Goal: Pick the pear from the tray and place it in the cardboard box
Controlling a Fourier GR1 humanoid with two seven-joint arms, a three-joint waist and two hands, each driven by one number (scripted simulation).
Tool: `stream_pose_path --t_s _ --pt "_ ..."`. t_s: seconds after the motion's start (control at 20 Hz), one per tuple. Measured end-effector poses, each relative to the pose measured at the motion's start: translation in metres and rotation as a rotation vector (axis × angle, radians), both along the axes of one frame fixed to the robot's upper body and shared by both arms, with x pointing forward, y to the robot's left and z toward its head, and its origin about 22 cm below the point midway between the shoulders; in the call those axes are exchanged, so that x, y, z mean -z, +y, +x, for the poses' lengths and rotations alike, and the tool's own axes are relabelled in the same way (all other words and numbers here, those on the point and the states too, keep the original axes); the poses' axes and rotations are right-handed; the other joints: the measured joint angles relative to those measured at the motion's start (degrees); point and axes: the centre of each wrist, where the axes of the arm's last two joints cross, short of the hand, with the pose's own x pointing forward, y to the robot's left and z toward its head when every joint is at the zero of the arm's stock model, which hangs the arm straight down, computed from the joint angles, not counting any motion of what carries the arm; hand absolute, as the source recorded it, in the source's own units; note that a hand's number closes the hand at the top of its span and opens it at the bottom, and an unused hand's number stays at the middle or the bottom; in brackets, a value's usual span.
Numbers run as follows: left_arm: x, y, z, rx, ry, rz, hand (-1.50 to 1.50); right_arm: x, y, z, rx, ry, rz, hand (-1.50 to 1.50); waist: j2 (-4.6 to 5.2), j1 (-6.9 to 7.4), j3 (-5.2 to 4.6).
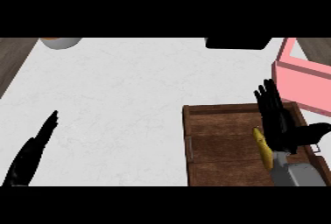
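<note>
White worktop. Brown wooden tray, lower right, near edge cut off. Pear: only a yellow sliver shows on the tray, the rest hidden behind the right robot hand, fingers straight and apart, thumb out; contact cannot be judged. Pink box, right, partly out of view. Left robot hand, lower left, fingers straight, resting. Pale vessel and dark object, both cropped at top.

The left hand and right hand are black, slim-fingered; behind the right fingers comes a boxy grey forearm.
</note>
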Motion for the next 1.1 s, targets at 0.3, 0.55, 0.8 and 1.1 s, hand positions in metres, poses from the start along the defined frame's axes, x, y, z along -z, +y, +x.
stream_pose_path --t_s 0.3,0.55,0.8,1.1 --pt "0.002 -0.02 0.015 -0.152 -0.047 -0.141 0.0 -0.037 -0.04 -0.013 -0.02 -0.203 -0.358 1.5 -0.13 -2.01 1.13" --pt "0.006 -0.034 0.02 -0.238 -0.041 -0.24 0.0 -0.036 -0.098 -0.041 0.148 -0.208 -0.786 -1.5 -0.09 -3.52 1.09" --pt "0.006 -0.047 0.026 -0.266 -0.04 -0.286 0.0 -0.034 -0.113 -0.087 0.253 -0.279 -1.006 -1.5 0.09 -3.04 1.45" --pt "0.003 -0.054 0.04 -0.269 -0.041 -0.299 0.0 -0.064 -0.111 -0.13 0.235 -0.157 -1.187 -1.5 0.31 -2.52 1.44"
